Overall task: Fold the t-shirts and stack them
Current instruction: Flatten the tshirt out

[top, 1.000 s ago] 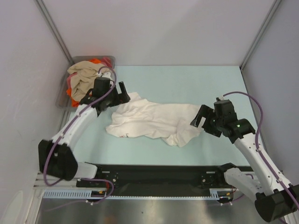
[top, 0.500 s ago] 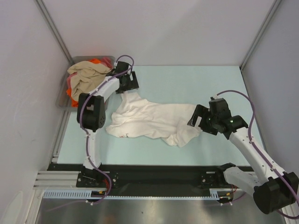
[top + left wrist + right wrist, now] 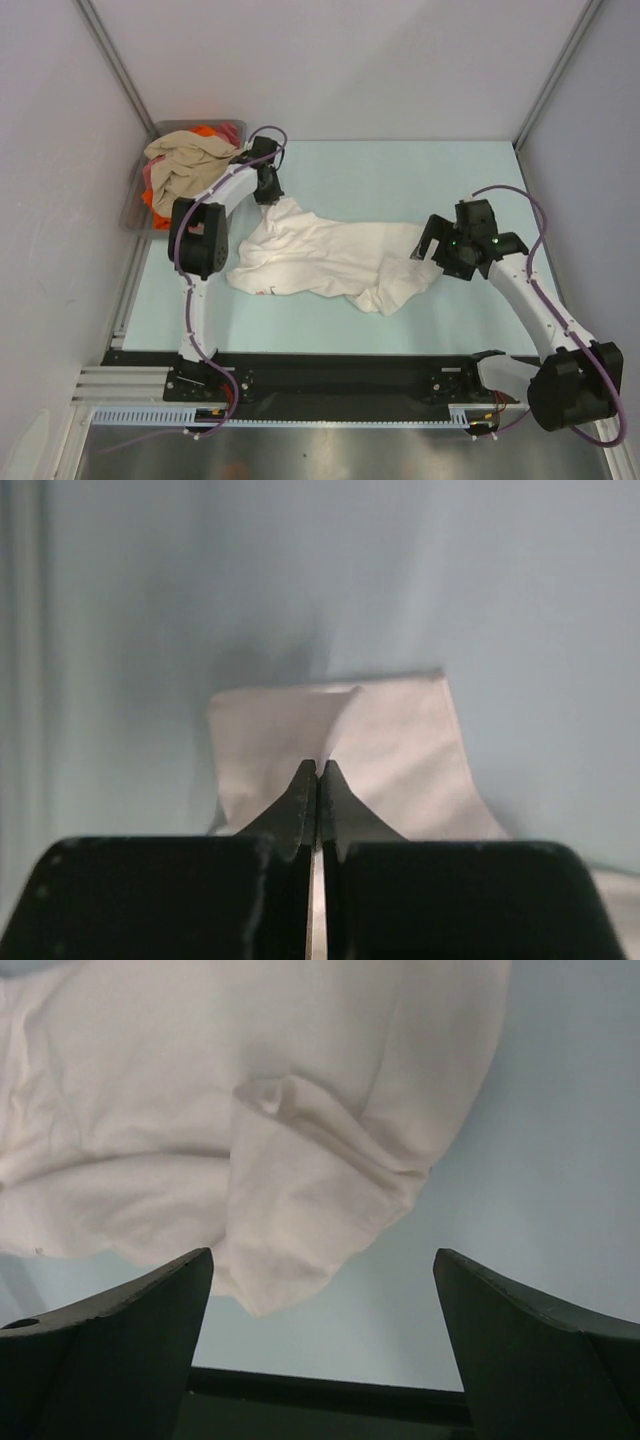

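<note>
Now the left tool [image 3: 318,768] pinches the white t-shirt [image 3: 330,255] by a corner; the right tool [image 3: 322,1256], wide open above it, should grab next.

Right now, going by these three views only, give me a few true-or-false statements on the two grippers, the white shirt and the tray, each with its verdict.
1. The left gripper is closed on a corner of the white t-shirt. True.
2. The right gripper is shut on the shirt's right end. False: its jaws stand wide open over that end and hold nothing.
3. The white t-shirt is folded into a neat rectangle. False: it lies crumpled and spread across the table.
4. A beige shirt lies on top of the pile in the grey tray. True.
</note>
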{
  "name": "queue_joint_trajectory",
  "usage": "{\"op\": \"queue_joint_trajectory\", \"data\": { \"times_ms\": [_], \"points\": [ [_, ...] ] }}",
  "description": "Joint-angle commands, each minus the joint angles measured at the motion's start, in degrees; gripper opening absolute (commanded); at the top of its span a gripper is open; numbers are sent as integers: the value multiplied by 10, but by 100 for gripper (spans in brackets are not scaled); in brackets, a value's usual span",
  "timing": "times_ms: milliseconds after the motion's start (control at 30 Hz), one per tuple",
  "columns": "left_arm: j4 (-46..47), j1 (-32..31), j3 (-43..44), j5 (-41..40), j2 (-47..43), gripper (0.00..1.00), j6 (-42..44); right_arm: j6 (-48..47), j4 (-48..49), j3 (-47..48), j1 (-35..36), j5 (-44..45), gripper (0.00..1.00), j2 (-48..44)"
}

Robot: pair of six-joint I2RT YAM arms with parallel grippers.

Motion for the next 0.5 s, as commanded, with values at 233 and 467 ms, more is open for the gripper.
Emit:
{"op": "queue_joint_trajectory", "data": {
  "times_ms": [233,467],
  "points": [
    [-15,-2,-215,68,-375,0,52,-11,55,106,-165,-27,95,174],
    [-6,-2,-310,123,-471,0,116,-38,57,222,-167,-16,88,358]
  ]
}}
